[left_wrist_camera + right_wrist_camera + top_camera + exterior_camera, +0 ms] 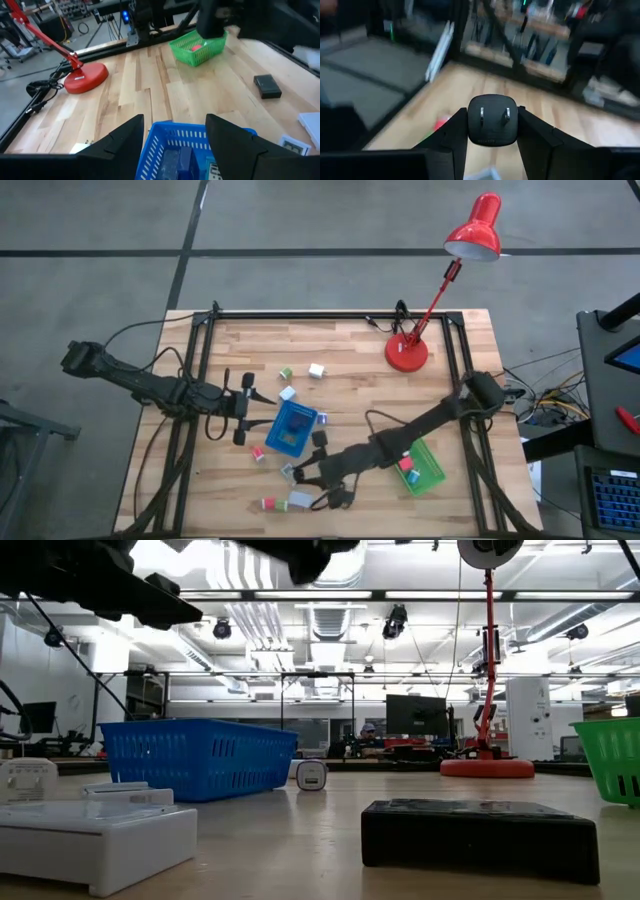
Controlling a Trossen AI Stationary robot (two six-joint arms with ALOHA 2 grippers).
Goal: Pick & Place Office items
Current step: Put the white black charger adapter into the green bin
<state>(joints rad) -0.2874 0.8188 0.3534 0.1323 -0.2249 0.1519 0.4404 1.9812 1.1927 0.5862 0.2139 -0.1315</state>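
Left gripper (pixel 243 408) sits left of centre on my feed, hovering just left of the blue tray (pixel 291 427); jaws wide, holding nothing, and its wrist view looks past both fingers (pixel 122 145) into the blue tray (pixel 175 140), which has a navy item inside. Office items are scattered on the wooden surface (pixel 340 355): a green block (pixel 285 373) and white cube (pixel 317 370) far of the tray, a white block (pixel 288 393) just beside its far edge, a red-and-white block (pixel 257 452) near its near-left corner, another red one (pixel 268 503) and a pale box (pixel 300 500) at the near edge. Right gripper (pixel 312 470) is just near of the blue tray, jaws clamped on a black plug adapter (pixel 492 119), prongs facing the wrist camera. Further right, green tray (pixel 423 465) holds a red item (pixel 405 464). Red desk lamp (pixel 408 352) stands far right. Low view shows a black box (pixel 480 830) and white boxes (pixel 95 830) up close.
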